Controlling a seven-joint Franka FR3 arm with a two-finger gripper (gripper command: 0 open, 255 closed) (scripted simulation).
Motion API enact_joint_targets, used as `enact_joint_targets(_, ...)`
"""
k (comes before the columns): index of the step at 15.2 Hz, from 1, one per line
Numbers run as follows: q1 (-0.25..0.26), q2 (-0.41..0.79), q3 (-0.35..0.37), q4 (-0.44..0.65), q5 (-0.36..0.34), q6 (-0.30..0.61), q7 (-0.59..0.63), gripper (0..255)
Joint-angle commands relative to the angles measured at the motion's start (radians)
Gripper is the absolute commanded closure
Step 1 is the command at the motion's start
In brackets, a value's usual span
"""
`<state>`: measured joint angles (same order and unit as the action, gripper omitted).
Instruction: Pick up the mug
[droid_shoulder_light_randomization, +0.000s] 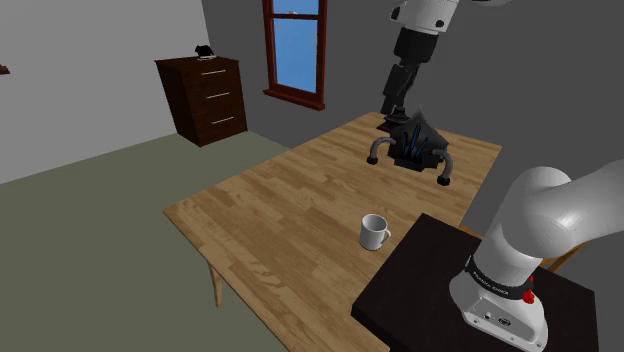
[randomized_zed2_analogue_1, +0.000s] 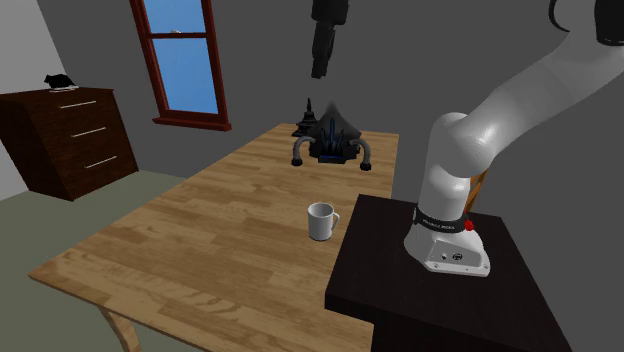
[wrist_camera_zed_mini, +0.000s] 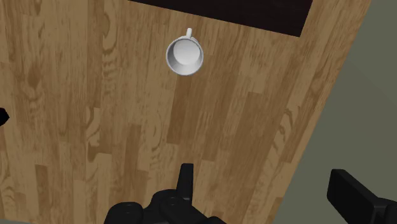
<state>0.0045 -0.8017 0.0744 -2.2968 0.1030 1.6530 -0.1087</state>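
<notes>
A white mug (droid_shoulder_light_randomization: 374, 232) (randomized_zed2_analogue_1: 322, 221) stands upright on the wooden table (droid_shoulder_light_randomization: 270, 205), close to the dark stand (droid_shoulder_light_randomization: 430, 290). My black gripper (droid_shoulder_light_randomization: 390, 106) (randomized_zed2_analogue_1: 320, 70) hangs high over the table's far end, well above and away from the mug. In the wrist view the mug (wrist_camera_zed_mini: 185, 56) is seen from above, far ahead of the gripper (wrist_camera_zed_mini: 267, 189), with its handle turned toward the stand (wrist_camera_zed_mini: 222, 11). The fingers (wrist_camera_zed_mini: 185, 180) stand wide apart with only table and floor between them. The gripper is open.
A black object with curved legs (droid_shoulder_light_randomization: 412, 148) (randomized_zed2_analogue_1: 330, 146) sits on the table's far end, roughly under the gripper. A dark dresser (droid_shoulder_light_randomization: 205, 95) and a red-framed window (droid_shoulder_light_randomization: 297, 50) line the far walls. Floor lies past the table's edge (wrist_camera_zed_mini: 362, 95).
</notes>
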Motion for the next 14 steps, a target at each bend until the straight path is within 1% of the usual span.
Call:
enact_joint_targets(1, 0.000, 0.000, 0.000, 0.000, 0.000, 0.000, 0.000, 0)
enact_joint_targets(8, 0.003, -0.022, -0.049, -0.240, -0.015, 0.198, -0.103, 0)
enact_joint_targets(14, -0.002, 0.019, -0.098, -0.407, -0.032, 0.389, -0.196, 0)
